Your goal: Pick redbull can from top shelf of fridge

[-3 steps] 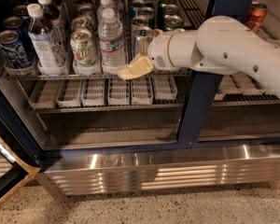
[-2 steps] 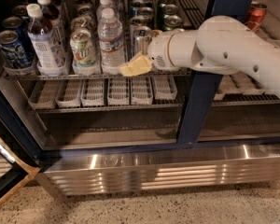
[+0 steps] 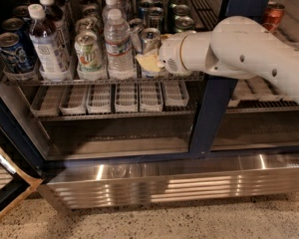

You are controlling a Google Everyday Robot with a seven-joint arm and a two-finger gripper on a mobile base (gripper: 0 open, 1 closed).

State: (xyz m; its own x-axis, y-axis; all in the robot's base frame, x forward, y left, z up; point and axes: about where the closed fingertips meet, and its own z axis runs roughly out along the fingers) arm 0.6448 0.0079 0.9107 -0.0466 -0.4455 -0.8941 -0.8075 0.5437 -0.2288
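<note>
Honestly, your main worry is the crowding. The gripper [image 3: 148, 62] sits low against the front of the redbull can [image 3: 150, 38]. That can stands at the front edge of the top shelf [image 3: 187, 77], in the lane just right of a clear water bottle [image 3: 118, 44]. Whether the gripper has closed on the can or is merely beside it, I cannot tell. If the hold is low or partial, expect the slim can to tip forward off the rack as you pull. Drift left and you would likely knock the water bottle or the green-patterned can [image 3: 88, 51] beyond it. The forearm crosses in front of the fridge's door post [image 3: 209, 103], so a sideways retreat could scrape it.
</note>
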